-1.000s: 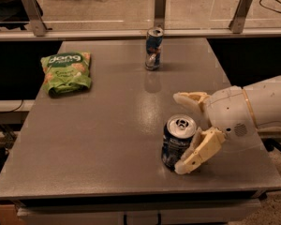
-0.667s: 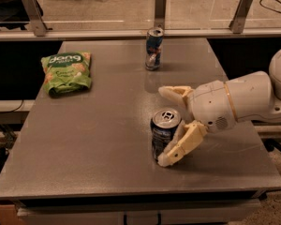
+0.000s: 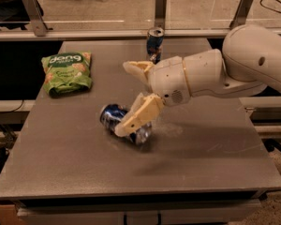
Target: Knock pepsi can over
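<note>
The pepsi can (image 3: 116, 118), dark blue with a silver top, is tipped over and lies on its side near the middle of the grey table (image 3: 75, 163). My gripper (image 3: 130, 97) reaches in from the right, its jaws spread. One cream finger (image 3: 139, 115) lies across the can's right part and hides it. The other finger (image 3: 136, 67) is behind, clear of the can.
A slimmer blue-and-silver can (image 3: 154, 42) stands upright at the table's far edge. A green snack bag (image 3: 66, 72) lies at the back left. My white arm (image 3: 234, 69) spans the right side above the table. A glass rail with metal posts (image 3: 161, 6) runs behind.
The gripper has swept left across the table with the can between its fingers. The can, upright earlier, now lies on its side.
</note>
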You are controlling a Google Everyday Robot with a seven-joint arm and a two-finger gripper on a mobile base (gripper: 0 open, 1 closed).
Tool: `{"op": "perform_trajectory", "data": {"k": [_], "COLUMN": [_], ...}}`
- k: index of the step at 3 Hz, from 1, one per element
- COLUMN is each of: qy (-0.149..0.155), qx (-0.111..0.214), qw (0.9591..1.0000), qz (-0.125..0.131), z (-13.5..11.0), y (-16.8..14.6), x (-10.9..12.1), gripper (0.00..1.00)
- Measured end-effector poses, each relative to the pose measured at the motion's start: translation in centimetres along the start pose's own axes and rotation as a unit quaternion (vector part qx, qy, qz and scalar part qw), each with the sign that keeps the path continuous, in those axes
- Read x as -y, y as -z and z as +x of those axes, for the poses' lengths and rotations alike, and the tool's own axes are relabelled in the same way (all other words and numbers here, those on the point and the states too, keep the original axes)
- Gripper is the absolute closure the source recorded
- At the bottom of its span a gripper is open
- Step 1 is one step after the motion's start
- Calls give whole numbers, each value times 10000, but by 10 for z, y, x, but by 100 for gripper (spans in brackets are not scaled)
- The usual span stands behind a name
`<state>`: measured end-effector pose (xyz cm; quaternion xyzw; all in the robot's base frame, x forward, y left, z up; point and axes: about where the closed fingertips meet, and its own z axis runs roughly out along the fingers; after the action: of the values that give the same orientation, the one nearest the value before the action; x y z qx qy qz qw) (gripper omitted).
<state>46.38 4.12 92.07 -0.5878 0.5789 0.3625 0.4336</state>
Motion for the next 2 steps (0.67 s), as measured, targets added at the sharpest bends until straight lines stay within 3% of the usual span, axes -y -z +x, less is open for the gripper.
{"op": "perform_trajectory", "data": {"k": [1,2], "qy": [52,110], "qx": [126,-5], "qw": [9999,9998], "qz": [7,167], "z": [-11,-4], "y": [-16,-2], "x": [12,21], "gripper": [0,0]}}
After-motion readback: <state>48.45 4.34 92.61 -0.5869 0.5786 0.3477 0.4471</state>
